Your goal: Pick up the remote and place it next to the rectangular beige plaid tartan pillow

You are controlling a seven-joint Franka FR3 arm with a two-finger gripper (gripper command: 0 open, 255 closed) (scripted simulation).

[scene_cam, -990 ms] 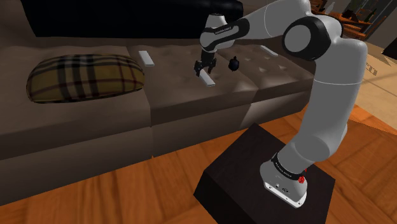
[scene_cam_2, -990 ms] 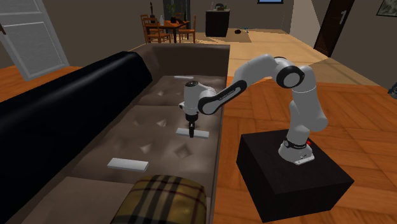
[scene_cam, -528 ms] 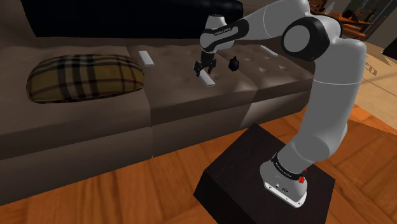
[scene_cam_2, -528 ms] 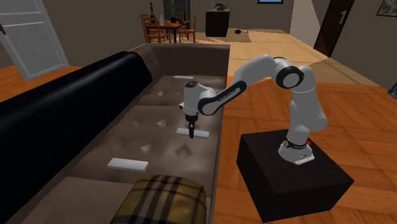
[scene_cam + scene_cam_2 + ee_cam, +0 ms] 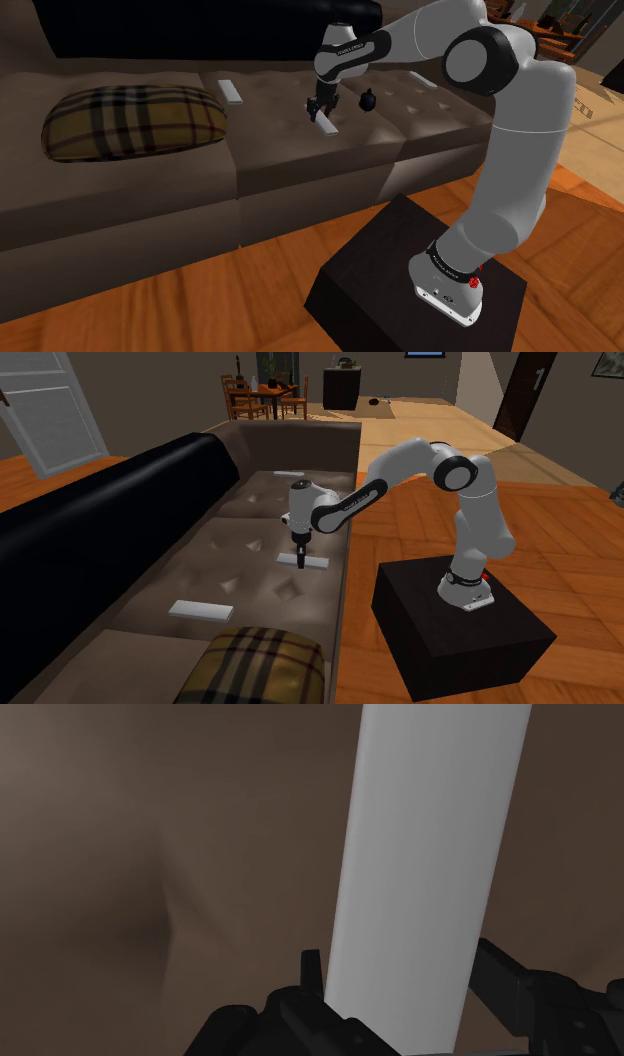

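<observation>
Wrist view: remote (image 5: pixel 430 834) (pale grey bar) clasped between gripper (image 5: pixel 398 962) fingers.

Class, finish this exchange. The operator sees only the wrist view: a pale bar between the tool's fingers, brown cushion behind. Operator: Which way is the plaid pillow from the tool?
Observer: The plaid pillow lies on the sofa's end seat, toward the shoulder view's left of the tool.
Operator: Anything lying between them?
Observer: A second white bar lies near the backrest, between the remote and the pillow.
Operator: Where is the arm's stand?
Observer: The black stand sits on the wooden floor in front of the sofa.
</observation>
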